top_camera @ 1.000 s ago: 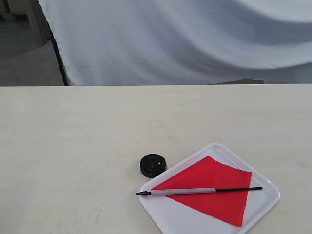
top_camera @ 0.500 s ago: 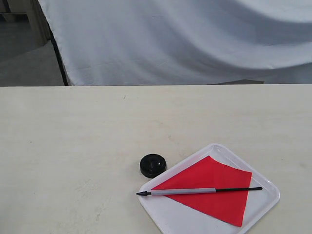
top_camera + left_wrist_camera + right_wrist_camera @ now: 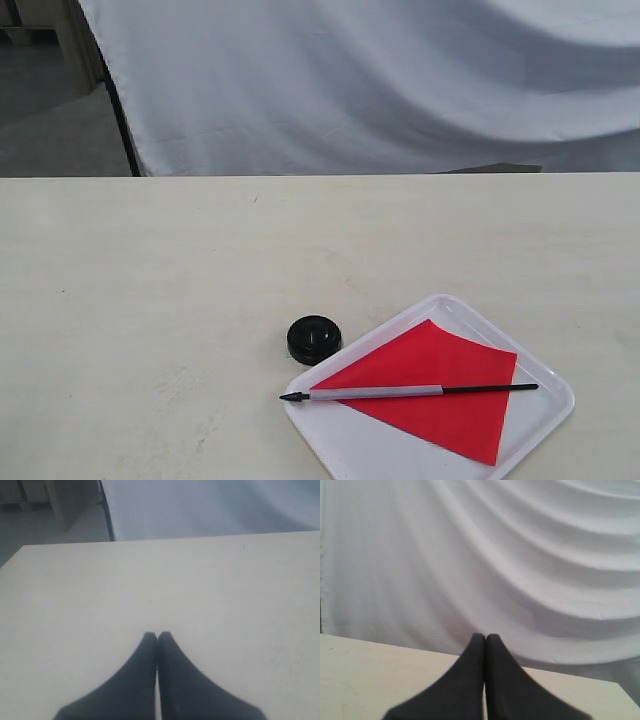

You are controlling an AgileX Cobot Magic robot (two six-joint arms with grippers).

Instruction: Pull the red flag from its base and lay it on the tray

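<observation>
In the exterior view the red flag [image 3: 430, 385] lies flat on the white tray [image 3: 540, 375] at the front right. Its grey and black pole runs across the cloth, with the pointed tip past the tray's left rim. The round black base [image 3: 314, 339] stands on the table just left of the tray, apart from the flag. Neither arm shows in the exterior view. My left gripper [image 3: 157, 635] is shut over bare table with nothing in it. My right gripper [image 3: 486, 637] is shut and empty, facing the white cloth.
A pale wooden table [image 3: 150, 300] fills the scene. A white draped cloth [image 3: 380, 80] hangs behind its far edge. A dark pole [image 3: 120, 120] and grey floor show at the back left.
</observation>
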